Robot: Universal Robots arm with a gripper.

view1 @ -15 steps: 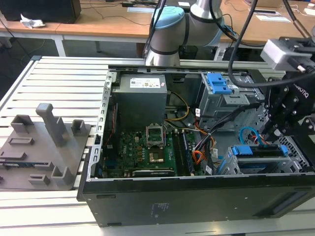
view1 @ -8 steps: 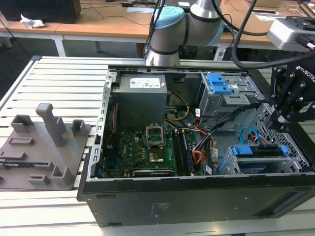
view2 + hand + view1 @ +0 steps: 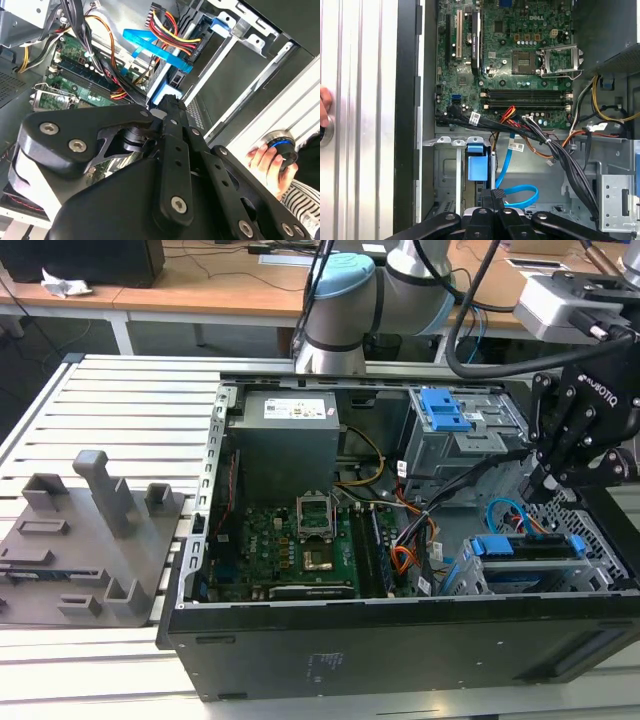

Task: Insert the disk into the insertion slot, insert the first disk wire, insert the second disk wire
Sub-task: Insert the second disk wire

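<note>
The disk (image 3: pixel 530 568) in its blue carrier frame (image 3: pixel 477 167) sits inside the insertion slot (image 3: pixel 592 540), the grey perforated cage at the case's corner on the exterior view's right. My gripper (image 3: pixel 540 485) hangs just above that cage, fingers (image 3: pixel 495 196) pressed together, shut, at the disk's rear edge. They pinch no plug. The second disk wire (image 3: pixel 521 193), a light blue flat cable, loops right beside the fingertips (image 3: pixel 169 102). The first disk wire (image 3: pixel 172 30), red, yellow and black strands, ends in a dark plug at the disk's back.
A taller cage with a blue latch (image 3: pixel 445 410) stands behind the slot. Thick black cables (image 3: pixel 560 160) and an orange flat cable (image 3: pixel 402 558) cross between motherboard (image 3: pixel 290 550) and cages. A person's hand (image 3: pixel 260 157) rests on a knob beside the case. A grey fixture plate (image 3: pixel 80 540) lies to the exterior view's left.
</note>
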